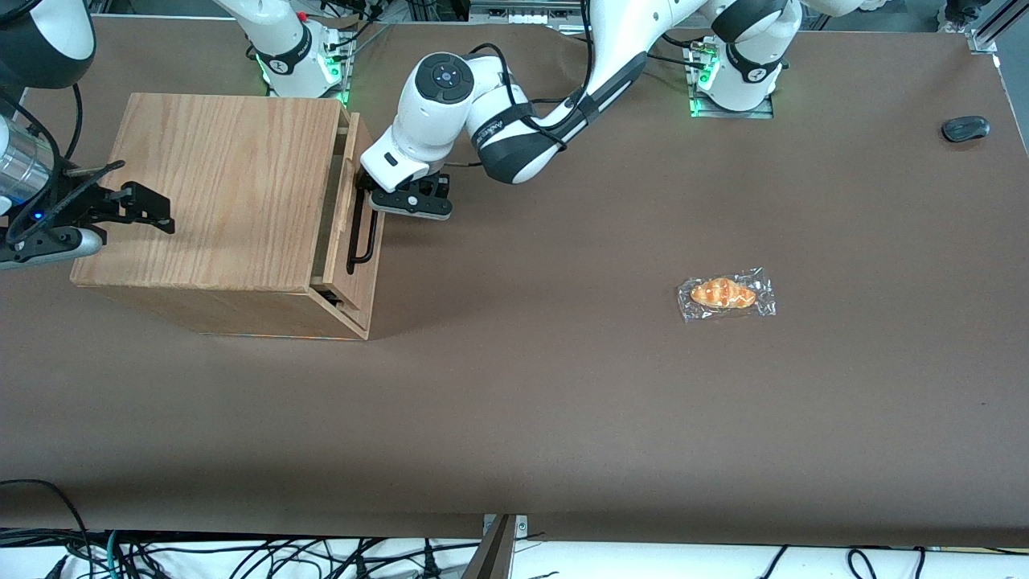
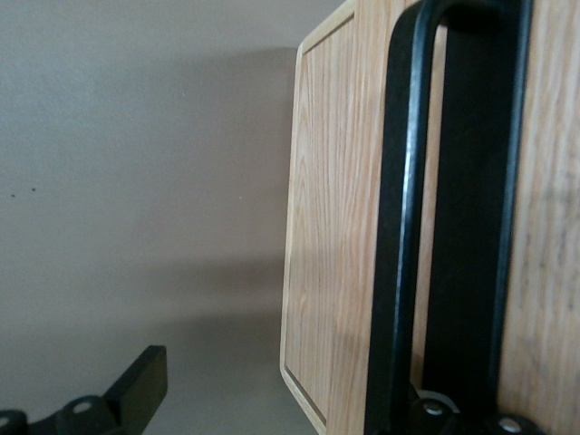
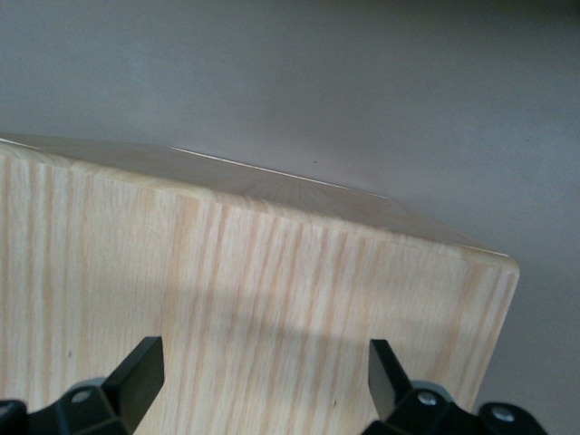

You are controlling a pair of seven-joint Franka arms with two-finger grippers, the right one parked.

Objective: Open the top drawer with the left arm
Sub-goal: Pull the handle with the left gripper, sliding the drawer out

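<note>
Hooking black two-finger gripper [image 1: 378,201], fingers apart, around long black bar handle [image 1: 363,237] of slightly open light-oak top drawer [image 1: 347,211], for pulling.

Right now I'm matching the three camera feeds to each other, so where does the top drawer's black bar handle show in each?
Front view: the black bar handle stands on the top drawer, pulled slightly out of the cabinet, with the left arm's gripper at it.
Left wrist view: the handle shows close up on the right, against the drawer front.
Right wrist view: not in it.
Shared landmark: the oak cabinet's wood.
</note>
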